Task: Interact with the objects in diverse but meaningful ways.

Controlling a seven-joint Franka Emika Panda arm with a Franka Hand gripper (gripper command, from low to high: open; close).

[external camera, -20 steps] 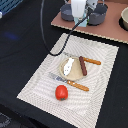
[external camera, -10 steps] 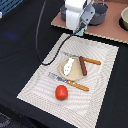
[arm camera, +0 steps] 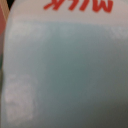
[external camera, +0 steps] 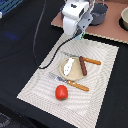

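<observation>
The pale-blue-and-white milk carton (arm camera: 64, 75) fills the whole wrist view, with red "MILK" lettering along one edge. My gripper (external camera: 80, 34) hangs over the far edge of the striped placemat (external camera: 40, 82), apparently shut on the carton, which the hand mostly hides in the exterior view. A red tomato (external camera: 61, 92) lies on the mat's near part. The dark brown sausage (external camera: 83, 65) rests on the right rim of the tan plate (external camera: 75, 75), and a small white piece (external camera: 69, 64) lies on the plate.
An orange-handled knife (external camera: 92, 61) lies beyond the plate, and an orange-handled fork (external camera: 76, 84) lies on its near side. On a brown board (external camera: 107, 31) behind the mat stand a dark pot (external camera: 98, 14) and a bowl (external camera: 124, 19). A black cable (external camera: 36, 50) hangs at the exterior view's left.
The arm has come from over the brown board toward the placemat, lower and slightly to the exterior view's left. The things on the mat have not moved.
</observation>
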